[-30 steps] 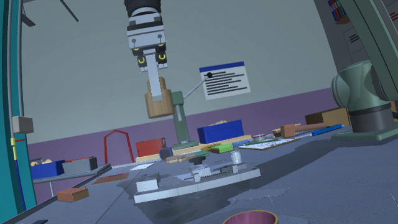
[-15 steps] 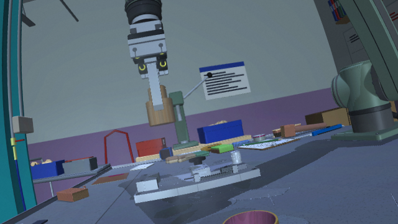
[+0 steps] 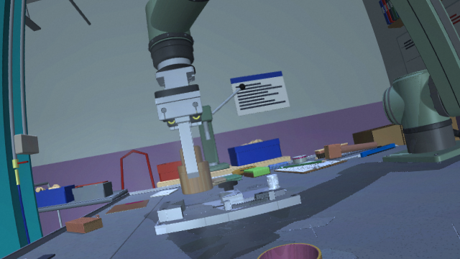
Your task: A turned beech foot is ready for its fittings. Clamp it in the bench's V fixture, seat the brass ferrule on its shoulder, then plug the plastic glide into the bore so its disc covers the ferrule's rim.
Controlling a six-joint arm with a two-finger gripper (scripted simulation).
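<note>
The turned beech foot (image 3: 195, 175), a wooden cylinder with a narrower neck on top, hangs just above the left part of the grey fixture plate (image 3: 228, 210), upright and clear of the plate's blocks. A small pale cylinder (image 3: 272, 181) stands on the plate's right side, and a dark round knob (image 3: 228, 185) sits behind the plate's middle. I cannot tell the brass ferrule or the plastic glide apart from these. My gripper (image 3: 189, 169) comes straight down from above and is closed on the foot's neck.
The robot's green base (image 3: 424, 122) stands at the right rear of the bench. A green toggle clamp post (image 3: 208, 140) rises behind the plate. Boxes, a mallet (image 3: 345, 149) and boards crowd the back edge. A pink-lined bowl (image 3: 289, 251) sits at the front edge.
</note>
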